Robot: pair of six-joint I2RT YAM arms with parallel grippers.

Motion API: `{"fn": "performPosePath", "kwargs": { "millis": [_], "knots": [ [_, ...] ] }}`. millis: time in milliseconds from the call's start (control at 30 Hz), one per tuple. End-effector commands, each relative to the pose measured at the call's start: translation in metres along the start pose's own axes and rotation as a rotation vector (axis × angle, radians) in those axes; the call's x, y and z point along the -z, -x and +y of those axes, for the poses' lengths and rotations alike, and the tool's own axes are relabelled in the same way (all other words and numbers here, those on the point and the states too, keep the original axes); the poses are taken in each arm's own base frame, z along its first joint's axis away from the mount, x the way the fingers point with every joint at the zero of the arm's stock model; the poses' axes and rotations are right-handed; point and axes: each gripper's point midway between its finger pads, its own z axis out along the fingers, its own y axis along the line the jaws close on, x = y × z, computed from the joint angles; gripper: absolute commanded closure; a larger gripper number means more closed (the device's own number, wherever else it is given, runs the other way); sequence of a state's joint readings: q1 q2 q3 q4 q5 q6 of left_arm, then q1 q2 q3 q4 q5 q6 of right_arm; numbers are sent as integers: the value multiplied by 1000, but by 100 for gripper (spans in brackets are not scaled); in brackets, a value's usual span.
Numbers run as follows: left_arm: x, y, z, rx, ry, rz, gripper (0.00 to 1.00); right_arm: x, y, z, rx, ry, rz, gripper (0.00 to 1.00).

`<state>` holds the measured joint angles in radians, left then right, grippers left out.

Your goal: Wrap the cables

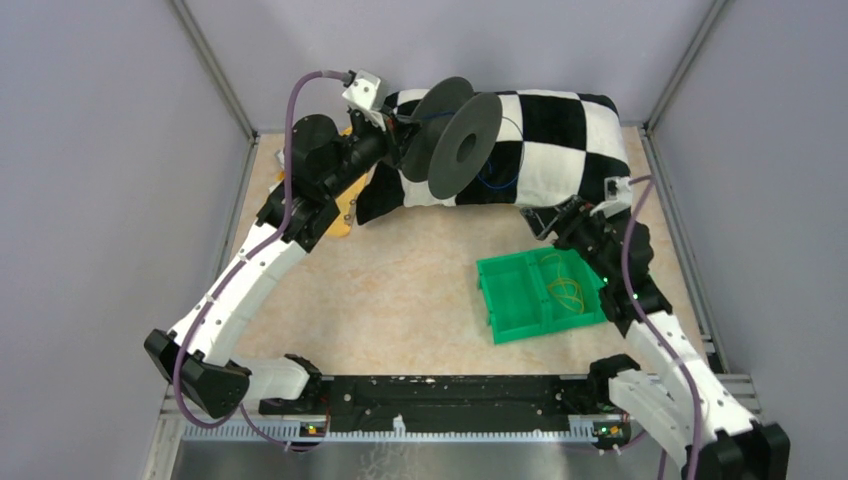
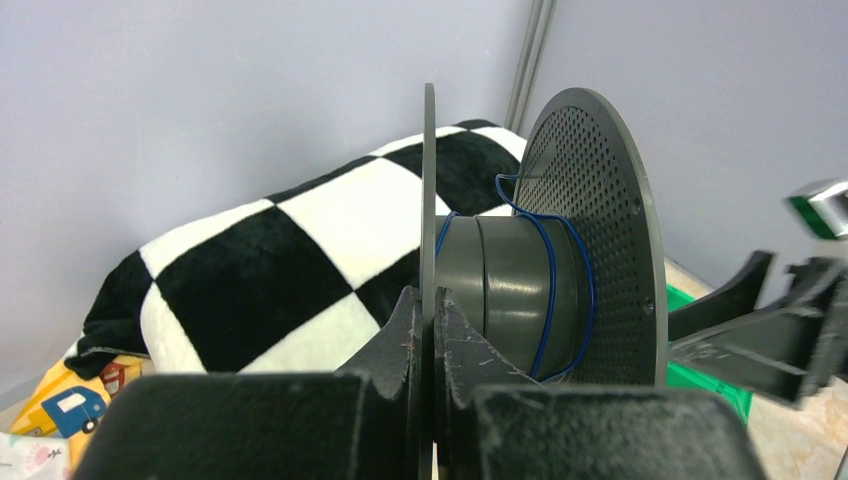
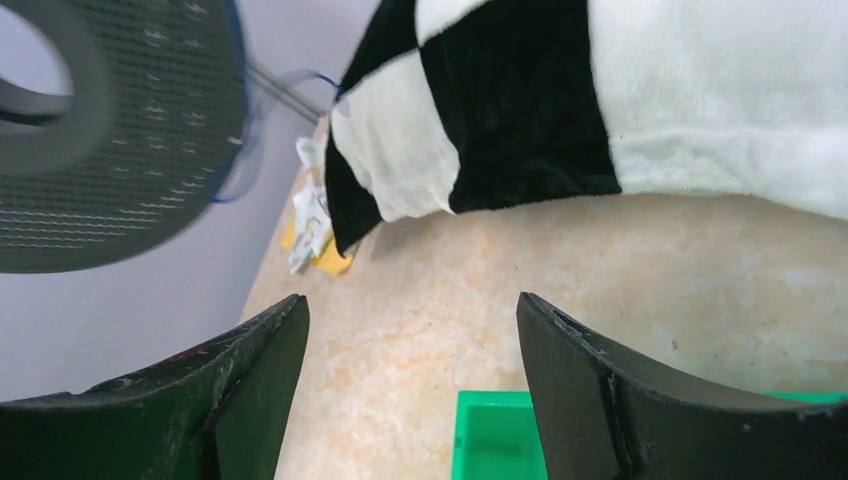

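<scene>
- Left gripper [image 2: 428,308], black, two-fingered: jaws narrow, pinching the rim of the spool's thin plain flange edge-on between the fingertips.
- Black round two-flanged spool [image 2: 592,230]: held off the table, over the left end of the cushion. Its flanges stand upright and its long axis lies about level. In the top view the centre hole faces the near right. The flange away from the left gripper is perforated with fine dots.
- Thin dark bluish wire [image 2: 549,290]: a few loose turns around the spool's grey core. One loop rises against the perforated flange, and a slack strand hangs off the spool over the cushion.
- Right gripper [image 3: 410,312], black: jaws wide apart with nothing between them. It sits well above the table, near and to the right of the spool and well apart from it.
- Black-and-white chequered plush cushion [image 1: 560,130]: behind and below the spool, along the far wall.
- Green plastic compartment tray [image 1: 515,295]: near right of the spool, just beside the right gripper. Yellow-orange looped strands [image 1: 565,290] lie in its right compartment.
- Yellow printed sheet [image 2: 68,405]: left of the spool at the cushion's corner, showing a small blue vehicle picture. Any lettering is too blurred to read.
- Beige marbled table [image 1: 400,290]: below the spool.
</scene>
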<state>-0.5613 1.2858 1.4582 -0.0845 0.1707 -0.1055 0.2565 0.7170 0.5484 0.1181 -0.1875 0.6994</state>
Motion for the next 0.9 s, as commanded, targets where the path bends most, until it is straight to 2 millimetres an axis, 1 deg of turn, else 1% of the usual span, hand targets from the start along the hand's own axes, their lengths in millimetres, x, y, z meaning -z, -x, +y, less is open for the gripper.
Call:
{"fn": "performPosePath", "kwargs": {
  "millis": [0,100,200,300,533,633,733,867],
  "knots": [
    [11,67,-7,-12,-15,-182,100,-28,5,14,10,127,-8,25],
    [11,69,-9,-10,-23,-184,100,-45,5,17,6,174,8,27],
    [12,63,-10,1,-31,-156,100,-63,1,25,33,249,60,28],
    [13,63,-11,3,-37,-154,100,-75,-1,30,57,309,75,28],
    [11,65,-11,-1,-45,-146,100,-94,-1,40,81,457,107,28],
    [10,67,-12,1,-51,-143,100,-101,-6,41,84,502,147,27],
    [9,65,-13,4,-55,-131,100,-100,-8,47,98,550,154,27],
    [11,62,-12,14,-52,-129,100,-105,-6,47,108,562,148,28]
  ]
}}
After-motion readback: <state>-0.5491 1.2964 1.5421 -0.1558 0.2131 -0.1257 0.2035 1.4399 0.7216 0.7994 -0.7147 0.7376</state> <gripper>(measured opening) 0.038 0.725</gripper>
